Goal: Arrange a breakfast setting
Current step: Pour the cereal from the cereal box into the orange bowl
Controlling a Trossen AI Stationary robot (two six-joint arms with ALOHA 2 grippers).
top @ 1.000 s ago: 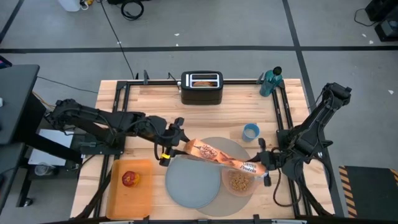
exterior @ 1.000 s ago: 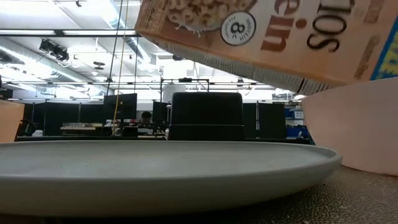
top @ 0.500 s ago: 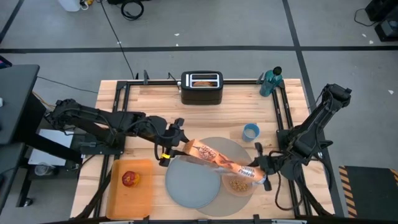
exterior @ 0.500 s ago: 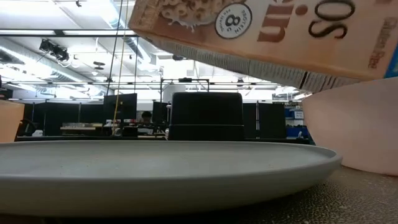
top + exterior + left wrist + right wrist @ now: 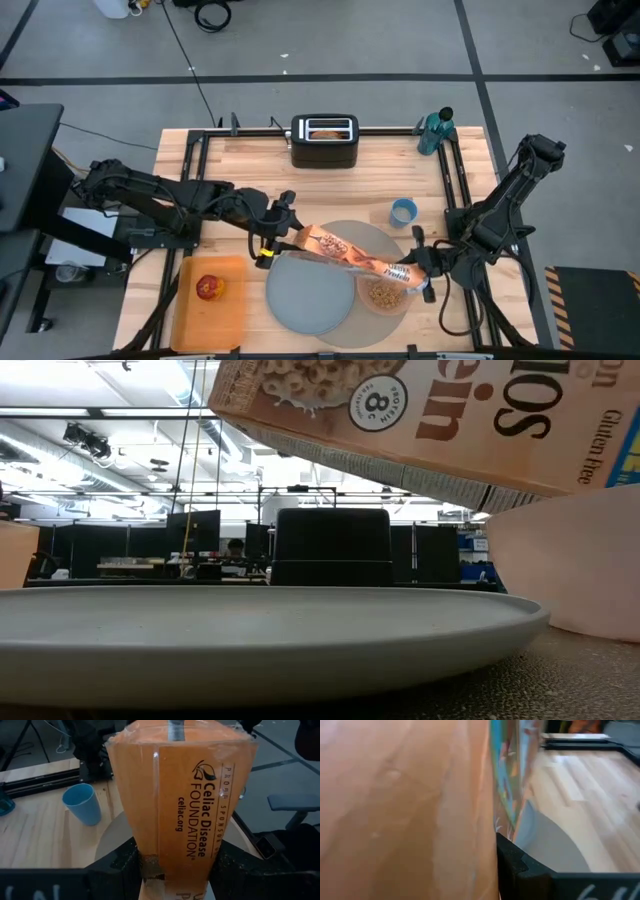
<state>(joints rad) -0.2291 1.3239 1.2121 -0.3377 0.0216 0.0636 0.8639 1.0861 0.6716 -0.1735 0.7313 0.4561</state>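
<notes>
Brown cereal pieces (image 5: 382, 294) are being poured into the small pink bowl (image 5: 404, 300) from an orange cardboard cereal box (image 5: 345, 254), which is being grasped by the left hand (image 5: 270, 238) and pinched by the right hand (image 5: 420, 272); next, righting the box is called for.

Grey floor (image 5: 330, 40) crossed by dark lines; beyond, ceiling strip lights (image 5: 110, 400) above dark monitors (image 5: 195, 530).

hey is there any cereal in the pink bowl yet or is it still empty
Not empty. The high view shows brown cereal pieces inside the pink bowl, with the cereal box tilted over its rim.
</notes>
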